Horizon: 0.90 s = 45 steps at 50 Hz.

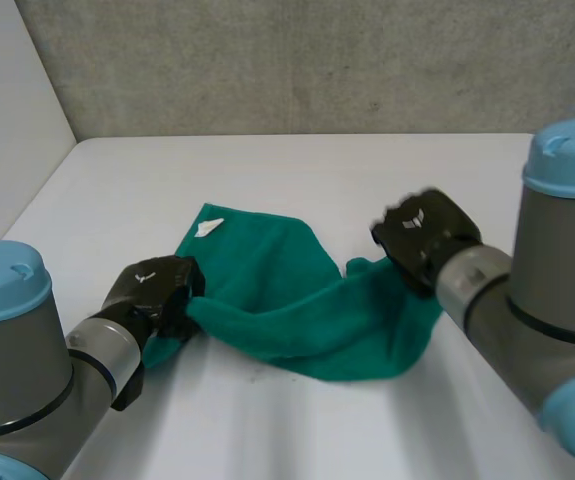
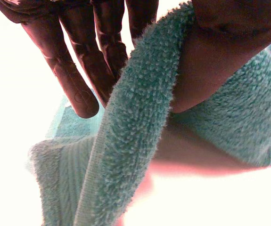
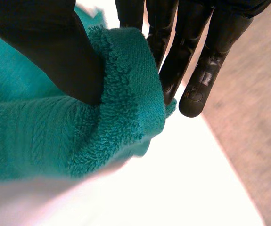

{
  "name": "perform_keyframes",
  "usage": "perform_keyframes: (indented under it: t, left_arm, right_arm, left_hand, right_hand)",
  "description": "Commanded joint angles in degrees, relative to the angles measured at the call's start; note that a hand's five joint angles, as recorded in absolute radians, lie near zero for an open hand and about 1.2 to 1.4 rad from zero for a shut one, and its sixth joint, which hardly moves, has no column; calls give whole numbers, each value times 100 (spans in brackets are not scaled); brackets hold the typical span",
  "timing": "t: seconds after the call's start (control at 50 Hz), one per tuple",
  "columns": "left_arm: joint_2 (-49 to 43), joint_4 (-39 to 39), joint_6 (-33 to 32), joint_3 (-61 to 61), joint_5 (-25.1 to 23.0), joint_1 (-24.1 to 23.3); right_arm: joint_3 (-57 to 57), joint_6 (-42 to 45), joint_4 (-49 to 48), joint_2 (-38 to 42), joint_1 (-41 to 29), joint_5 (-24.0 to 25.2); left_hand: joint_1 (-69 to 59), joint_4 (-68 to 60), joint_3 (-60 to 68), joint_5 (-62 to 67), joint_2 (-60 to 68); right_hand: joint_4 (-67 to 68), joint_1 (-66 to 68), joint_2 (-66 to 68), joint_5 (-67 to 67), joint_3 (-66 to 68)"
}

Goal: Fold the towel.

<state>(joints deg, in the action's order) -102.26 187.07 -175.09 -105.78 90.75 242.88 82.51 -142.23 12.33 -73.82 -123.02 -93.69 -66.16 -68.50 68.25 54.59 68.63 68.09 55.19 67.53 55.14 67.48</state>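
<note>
Lift both pinched ends up high, level and lightly taut, so the whole towel comes off the desk, stretched out between the hands. The teal towel [image 1: 287, 290] lies mid-desk, its near side raised and sagging between the hands. The left hand [image 1: 157, 290] pinches a towel edge between thumb and straight fingers [image 2: 78, 80]. The right hand [image 1: 425, 238] clamps a rolled edge the same way. These look like the near corners, though I can't be sure.
</note>
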Motion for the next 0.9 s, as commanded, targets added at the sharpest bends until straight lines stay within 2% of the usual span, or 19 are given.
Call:
perform_keyframes:
  t: [0.02, 0.14, 0.22, 0.26, 0.32, 0.4, 0.48, 0.5, 0.54, 0.6, 0.76, 0.9]
  left_arm:
    - [-162, -4, -1062, 13, 13, 40]
    - [-742, -22, -1642, 557, 48, 48]
    - [-971, -4, -1880, 910, 48, 48]
    - [-1190, 31, -2177, 1574, 57, 57]
    - [-1331, 49, -2346, 2542, 83, 57]
    - [-1288, 145, -2302, 3922, 74, 49]
    - [-1130, 1057, -2276, 4837, 118, 101]
    - [-981, 1590, -2232, 4882, 170, 188]
    - [-866, 2050, -2153, 4848, 232, 285]
    - [-725, 2369, -1995, 4594, 338, 382]
    - [-628, 2237, -1731, 3206, 329, 620]
    - [-628, 2193, -1730, 1659, 206, 532]
  right_arm:
    - [494, 925, 1017, -10, 603, 324]
    - [363, 1057, 1008, 306, 648, 396]
    - [-111, 1075, 973, 561, 727, 404]
    - [-672, 996, 789, 667, 736, 396]
    - [-1585, 751, -60, 702, 710, 396]
    - [-2247, 294, -1213, 703, 762, 369]
    - [-2363, -339, -3014, 527, 841, 369]
    - [-2197, -540, -3644, 309, 937, 387]
    - [-1811, -726, -4437, -69, 1121, 387]
    - [-1405, -832, -4775, -308, 1219, 422]
    - [-210, -894, -4556, -396, 1281, 984]
    - [1029, -885, -3976, -352, 1553, 1450]
  left_hand:
    - [-1384, -1150, 1175, 1541, 1137]
    - [-1384, -1150, 1175, 1541, 1137]
    - [-1384, -1150, 1175, 1541, 1137]
    - [-1384, -1150, 1175, 1541, 1137]
    - [-1384, -1150, 1175, 1541, 1137]
    - [-1384, -1150, 1175, 1541, 1137]
    - [-1384, -1150, 1175, 1541, 1137]
    - [-1384, -1150, 1175, 1541, 1137]
    - [-1384, -1150, 1175, 1541, 1137]
    - [-1384, -1150, 1175, 1541, 1137]
    - [-1384, -1150, 1175, 1541, 1137]
    - [-1384, -1150, 1175, 1541, 1137]
  right_hand:
    - [1191, 2481, 1247, 1486, 1252]
    - [1191, 2481, 1247, 1486, 1252]
    - [1191, 2481, 1247, 1486, 1252]
    - [1191, 2481, 1247, 1486, 1252]
    - [1191, 2481, 1247, 1486, 1252]
    - [1191, 2481, 1247, 1486, 1252]
    - [1191, 2481, 1247, 1486, 1252]
    - [1191, 2481, 1247, 1486, 1252]
    - [1191, 2481, 1247, 1486, 1252]
    - [1191, 2481, 1247, 1486, 1252]
    - [1191, 2481, 1247, 1486, 1252]
    - [1191, 2481, 1247, 1486, 1252]
